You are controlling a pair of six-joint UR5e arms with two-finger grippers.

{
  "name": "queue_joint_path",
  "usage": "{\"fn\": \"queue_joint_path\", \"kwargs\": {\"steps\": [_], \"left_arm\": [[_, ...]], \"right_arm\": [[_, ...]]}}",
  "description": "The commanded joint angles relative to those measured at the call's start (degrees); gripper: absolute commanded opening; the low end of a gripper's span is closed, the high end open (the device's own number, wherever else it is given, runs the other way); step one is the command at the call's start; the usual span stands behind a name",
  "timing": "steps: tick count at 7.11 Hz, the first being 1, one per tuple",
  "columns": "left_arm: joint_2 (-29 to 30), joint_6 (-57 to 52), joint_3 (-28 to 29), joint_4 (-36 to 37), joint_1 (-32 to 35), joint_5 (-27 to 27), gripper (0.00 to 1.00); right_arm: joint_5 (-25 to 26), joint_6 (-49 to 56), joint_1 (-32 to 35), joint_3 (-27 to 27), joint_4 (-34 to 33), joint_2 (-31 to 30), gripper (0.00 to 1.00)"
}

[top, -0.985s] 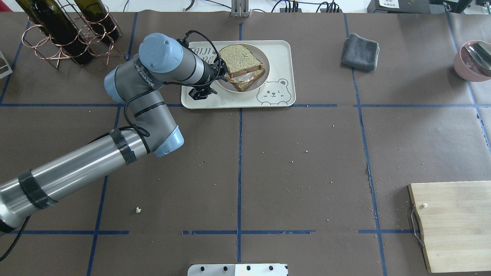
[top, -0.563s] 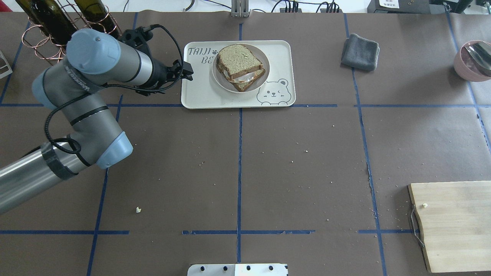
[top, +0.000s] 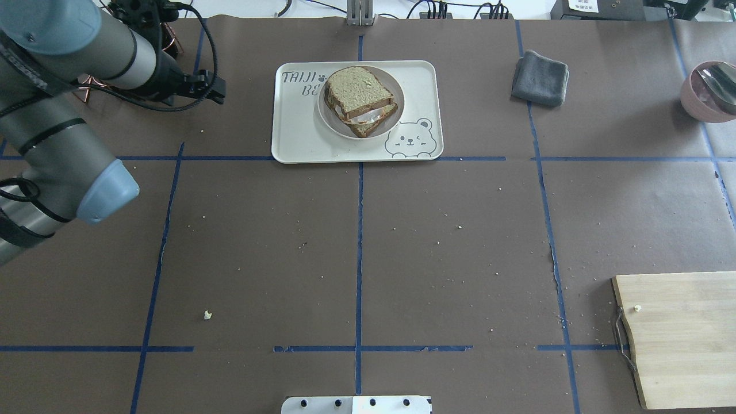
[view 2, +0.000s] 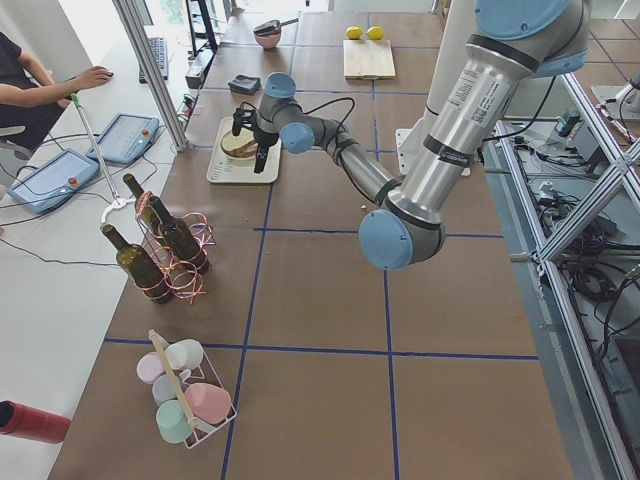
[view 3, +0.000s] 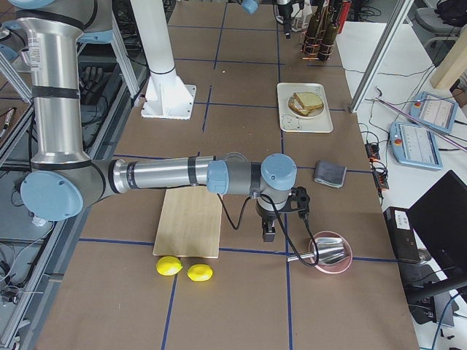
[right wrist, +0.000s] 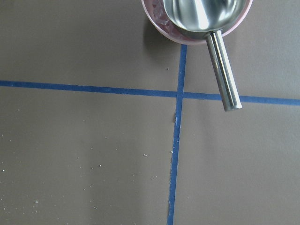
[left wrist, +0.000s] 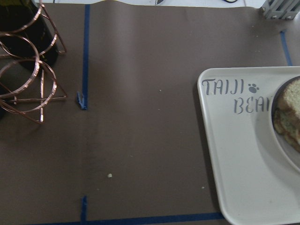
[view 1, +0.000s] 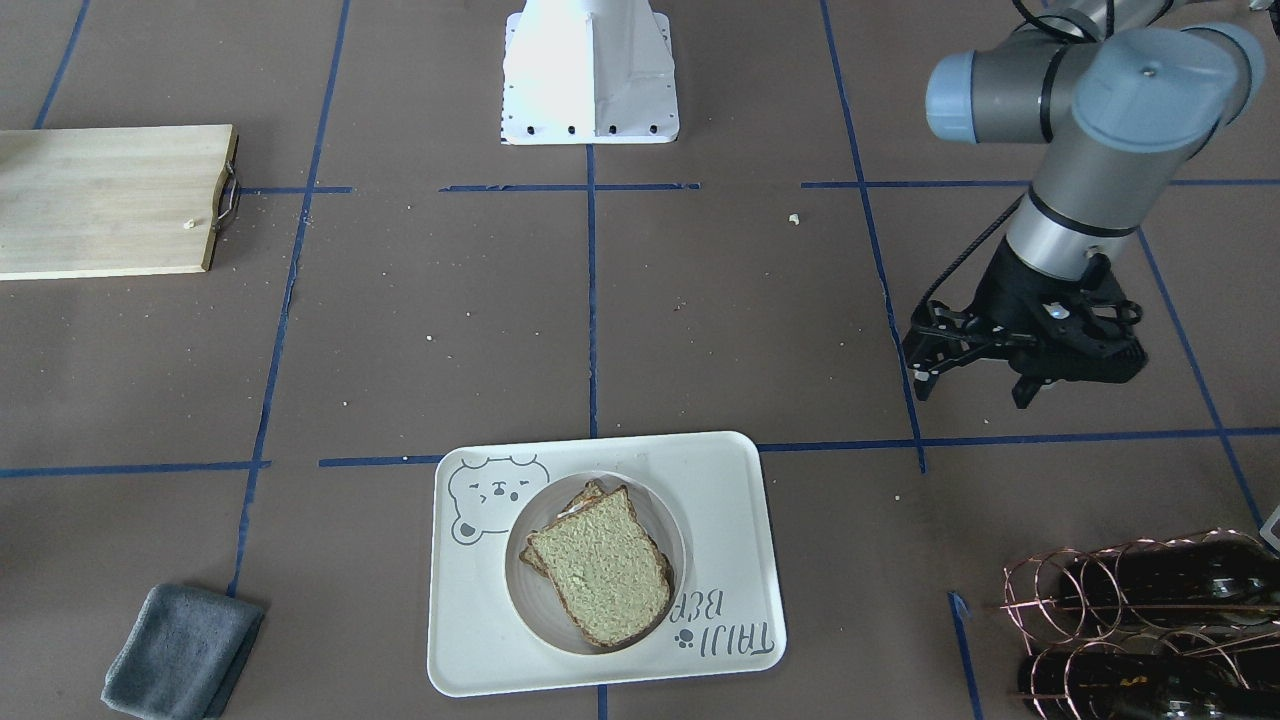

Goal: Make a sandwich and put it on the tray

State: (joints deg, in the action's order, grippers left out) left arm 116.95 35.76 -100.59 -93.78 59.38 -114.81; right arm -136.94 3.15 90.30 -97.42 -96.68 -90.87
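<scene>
The sandwich (top: 359,92), two greenish-beige slices with white egg showing between them, lies on a small round white plate (top: 386,125) on the cream bear tray (top: 299,138). It also shows in the front view (view 1: 600,565) on the tray (view 1: 740,500). My left gripper (top: 221,89) is open and empty, above the brown table to the left of the tray, clear of it. In the front view it (view 1: 970,393) hangs jaws apart. The left wrist view shows the tray's corner (left wrist: 243,154) and the sandwich's edge (left wrist: 290,112). My right gripper (view 3: 267,235) shows in the right side view; I cannot tell its state.
A copper rack with wine bottles (view 1: 1150,610) stands by my left arm. A grey cloth (top: 540,77) lies right of the tray. A pink bowl with a metal scoop (top: 710,92) sits far right. A wooden cutting board (top: 678,336) lies near right.
My left gripper has drawn back from the plate's left side, off the tray and leftward toward the bottle rack. The sandwich and plate stayed in place on the tray.
</scene>
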Motion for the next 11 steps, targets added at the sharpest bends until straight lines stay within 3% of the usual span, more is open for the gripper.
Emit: {"fn": "queue_joint_path", "kwargs": {"steps": [1,3,4,6,11], "left_arm": [[-3.36,-21.09,-0.22,7.19,8.86,-2.69,1.0],[-10.57,-36.2,1.08,7.46,18.78,-11.37,1.0],[-15.04,-44.46,1.53,7.21,22.93,-11.84,1.0],[-21.46,-47.62,3.54,6.59,25.34,-15.51,1.0],[-22.11,-47.53,8.56,8.08,28.23,-17.2,1.0]], "right_arm": [[-0.26,-0.07,0.4,-0.67,0.0,-2.2,1.0],[-0.35,0.01,0.66,-0.58,-0.09,-2.2,1.0],[-0.44,-0.07,1.36,-0.67,0.0,-2.2,1.0],[-0.52,-0.07,2.16,-0.67,0.0,-2.55,1.0],[-0.96,0.45,2.77,-0.84,0.09,-3.52,1.0]]}}
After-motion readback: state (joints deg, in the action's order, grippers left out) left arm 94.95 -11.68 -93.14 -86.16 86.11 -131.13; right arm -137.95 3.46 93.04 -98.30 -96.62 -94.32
